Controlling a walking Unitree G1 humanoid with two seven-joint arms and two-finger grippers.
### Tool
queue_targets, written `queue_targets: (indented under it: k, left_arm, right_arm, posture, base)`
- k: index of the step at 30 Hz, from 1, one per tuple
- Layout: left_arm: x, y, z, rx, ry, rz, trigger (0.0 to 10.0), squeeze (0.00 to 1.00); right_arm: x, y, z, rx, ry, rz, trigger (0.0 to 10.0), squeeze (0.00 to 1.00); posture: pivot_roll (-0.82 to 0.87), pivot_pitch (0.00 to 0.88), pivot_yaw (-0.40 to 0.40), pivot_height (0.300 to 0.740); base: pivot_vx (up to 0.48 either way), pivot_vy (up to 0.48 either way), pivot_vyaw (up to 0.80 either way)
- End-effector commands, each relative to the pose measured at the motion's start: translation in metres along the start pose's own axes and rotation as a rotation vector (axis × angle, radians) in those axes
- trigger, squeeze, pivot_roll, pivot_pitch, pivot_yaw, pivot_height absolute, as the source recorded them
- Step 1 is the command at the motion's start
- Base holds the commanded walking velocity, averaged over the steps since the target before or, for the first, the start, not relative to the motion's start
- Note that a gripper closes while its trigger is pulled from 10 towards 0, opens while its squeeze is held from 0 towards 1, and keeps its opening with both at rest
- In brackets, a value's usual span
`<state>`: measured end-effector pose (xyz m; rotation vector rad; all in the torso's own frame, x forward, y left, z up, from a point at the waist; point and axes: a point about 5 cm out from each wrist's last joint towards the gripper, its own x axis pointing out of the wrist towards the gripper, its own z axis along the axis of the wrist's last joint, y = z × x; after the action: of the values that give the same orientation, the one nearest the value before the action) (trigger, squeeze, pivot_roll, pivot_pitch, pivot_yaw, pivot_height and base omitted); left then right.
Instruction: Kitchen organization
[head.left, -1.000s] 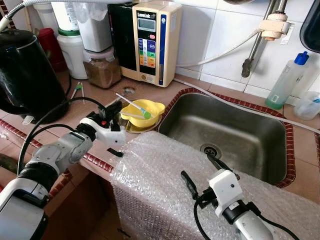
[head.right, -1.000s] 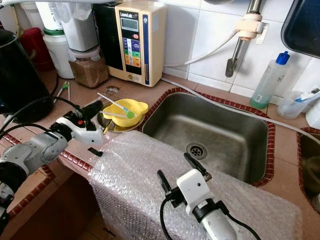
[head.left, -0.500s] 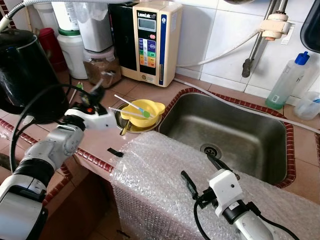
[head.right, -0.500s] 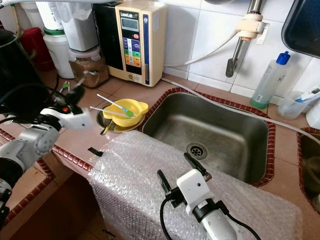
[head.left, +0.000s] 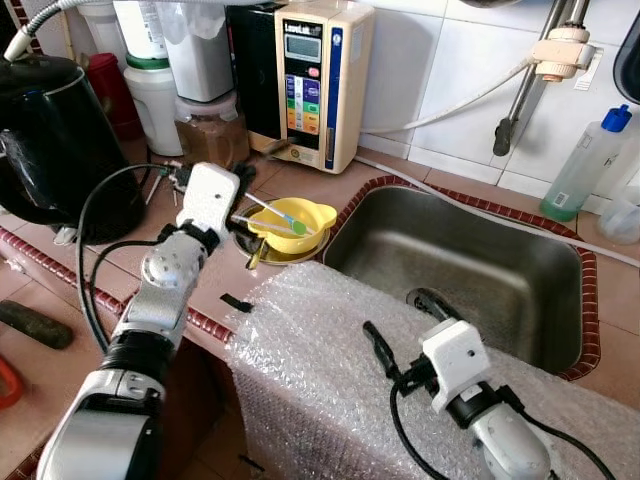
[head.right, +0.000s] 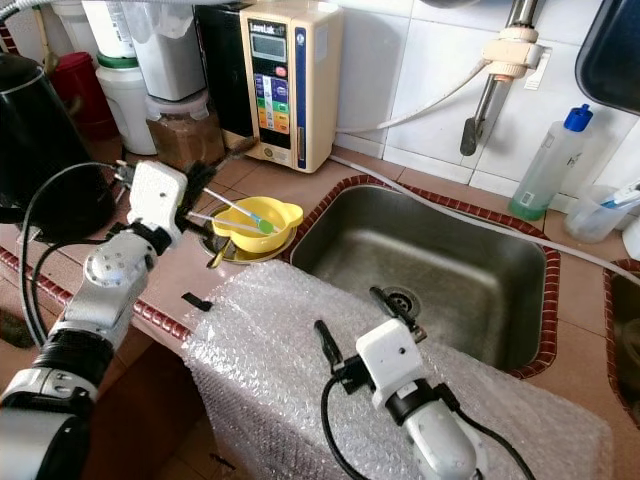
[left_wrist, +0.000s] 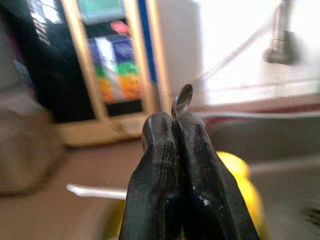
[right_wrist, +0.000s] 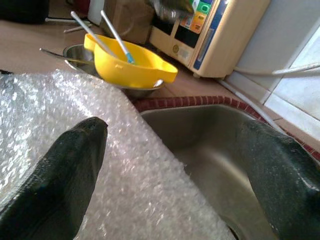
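A yellow bowl (head.left: 293, 216) holding two white sticks, one green-tipped (head.left: 296, 228), rests in a shallow metal dish (head.left: 270, 254) on the counter left of the sink. A spoon (head.left: 252, 258) leans out of the dish. My left gripper (head.left: 243, 177) hovers just left of and above the bowl. Its fingers (left_wrist: 170, 165) are pressed together on a thin metal utensil whose tip (left_wrist: 182, 99) pokes out. My right gripper (head.left: 402, 322) stands open over the bubble wrap (head.left: 320, 370), with nothing between its fingers (right_wrist: 65, 175).
The steel sink (head.left: 470, 270) lies right of the bowl. A black kettle (head.left: 50, 140), a brown-filled jar (head.left: 205, 135) and a beige water unit (head.left: 315, 80) line the back left. A green bottle (head.left: 590, 165) stands far right. Black tape (head.left: 235, 300) lies beside the wrap.
My left gripper has risen a little and turned beside the yellow bowl. The right arm has stayed put. The camera shifted slightly.
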<state>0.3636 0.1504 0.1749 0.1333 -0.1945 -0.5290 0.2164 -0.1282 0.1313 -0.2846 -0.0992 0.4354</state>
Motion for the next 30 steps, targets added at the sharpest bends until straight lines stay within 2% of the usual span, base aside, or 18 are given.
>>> queue_targets:
  k: [1, 3, 7, 10, 13, 14, 19, 24, 27, 30]
  left_arm:
    - [-0.001, -0.007, 0.000, -0.028, 0.000, -0.066, 10.0, 0.00]
    - [-0.002, -0.011, -0.004, -0.043, 0.014, -0.096, 10.0, 0.00]
    - [-0.007, -0.022, -0.011, -0.185, 0.056, -0.192, 10.0, 0.00]
    - [-0.010, -0.029, -0.014, -0.235, 0.072, -0.246, 10.0, 0.00]
    - [-0.011, -0.038, -0.013, -0.238, 0.081, -0.303, 10.0, 0.00]
    - [-0.009, -0.045, -0.007, -0.237, 0.073, -0.357, 10.0, 0.00]
    - [-0.004, -0.053, 0.000, -0.207, 0.064, -0.404, 10.0, 0.00]
    - [0.001, -0.064, 0.008, -0.180, 0.061, -0.492, 10.0, 0.00]
    - [0.003, -0.077, 0.013, -0.119, 0.077, -0.609, 10.0, 0.00]
    - [0.004, -0.080, 0.014, -0.098, 0.080, -0.636, 10.0, 0.00]
  right_arm:
    - [0.000, -0.005, 0.007, 0.008, -0.023, -0.019, 10.0, 0.00]
    - [0.001, -0.006, 0.010, 0.018, -0.034, -0.029, 10.0, 0.00]
    - [0.005, -0.010, 0.019, 0.084, -0.064, -0.064, 10.0, 0.00]
    - [0.007, -0.011, 0.020, 0.096, -0.068, -0.068, 10.0, 0.00]
    - [0.006, -0.011, 0.018, 0.067, -0.052, -0.047, 10.0, 0.00]
    - [0.004, -0.010, 0.015, 0.046, -0.034, -0.028, 10.0, 0.00]
    - [0.003, -0.011, 0.013, -0.029, -0.014, 0.014, 10.0, 0.00]
    - [0.003, -0.021, 0.010, -0.067, 0.002, 0.023, 10.0, 0.00]
    - [0.005, -0.028, 0.012, -0.137, 0.008, 0.058, 10.0, 0.00]
    - [0.006, -0.029, 0.012, -0.169, 0.014, 0.078, 10.0, 0.00]
  posture:
    - [0.06, 0.000, 0.013, 0.740]
    - [0.05, 0.000, 0.017, 0.740]
    - [0.05, 0.000, 0.023, 0.740]
    - [0.05, 0.000, 0.024, 0.740]
    - [0.05, 0.000, 0.021, 0.740]
    - [0.05, 0.000, 0.019, 0.740]
    - [0.05, 0.000, 0.018, 0.740]
    - [0.05, 0.000, 0.018, 0.740]
    - [0.04, 0.000, 0.021, 0.740]
    - [0.04, 0.000, 0.023, 0.740]
  base:
    - [0.000, 0.000, 0.00]
    - [0.000, 0.000, 0.00]
    - [0.000, 0.000, 0.00]
    - [0.000, 0.000, 0.00]
    - [0.000, 0.000, 0.00]
    - [0.000, 0.000, 0.00]
    - [0.000, 0.000, 0.00]
    - [0.000, 0.000, 0.00]
    - [0.000, 0.000, 0.00]
    - [0.000, 0.000, 0.00]
